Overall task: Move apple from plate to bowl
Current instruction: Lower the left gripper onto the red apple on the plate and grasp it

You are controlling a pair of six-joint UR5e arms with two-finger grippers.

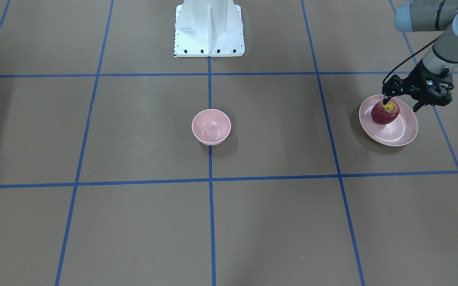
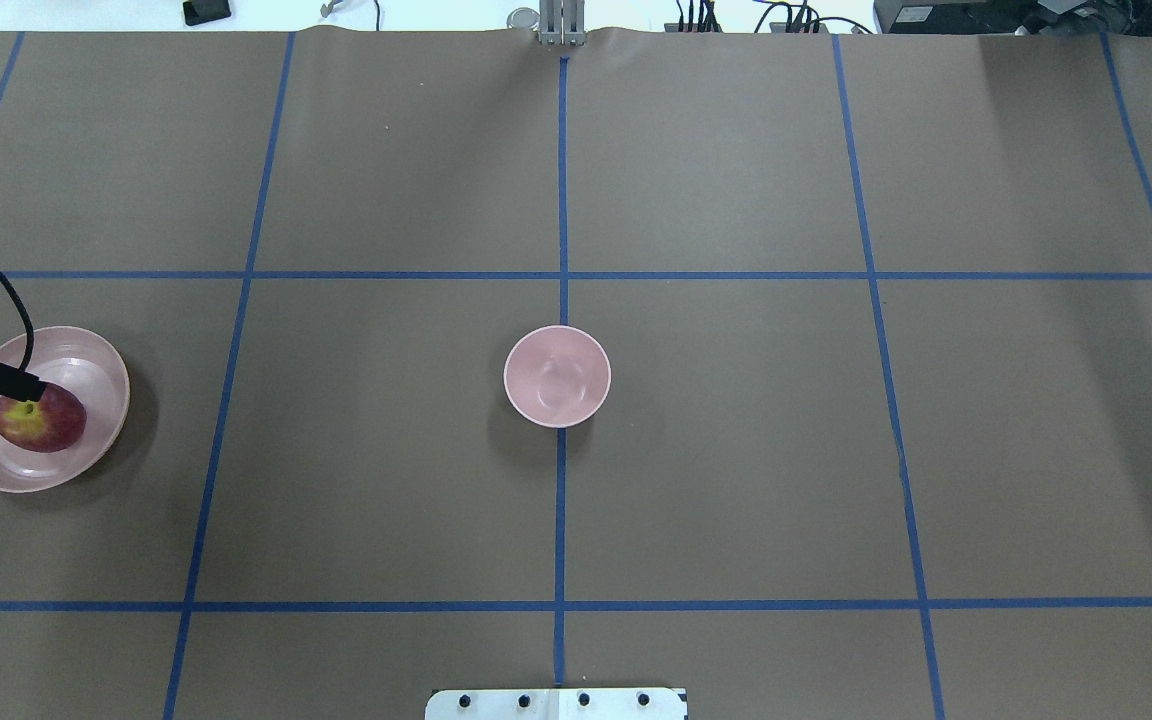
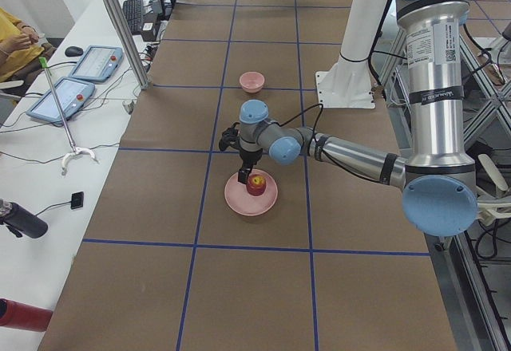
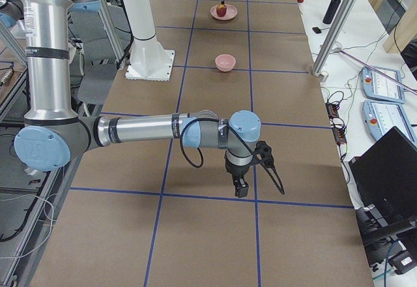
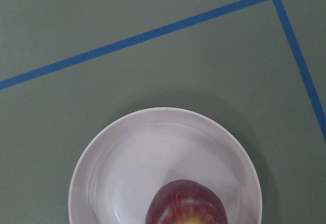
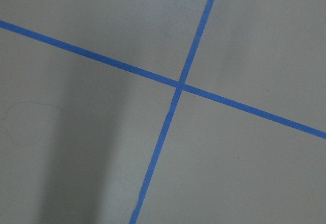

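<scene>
Dark red apple (image 1: 385, 112), yellow-green at its stem, on glossy pink plate (image 1: 406, 133).

Brown table (image 2: 736, 480), blue tape grid (image 2: 560, 500), teach pendant (image 3: 97, 62), black bottle (image 4: 335, 8)

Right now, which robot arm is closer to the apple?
Left. The left gripper hangs right over the apple on the plate. The right gripper is far off on the other side, well past the bowl.
</scene>
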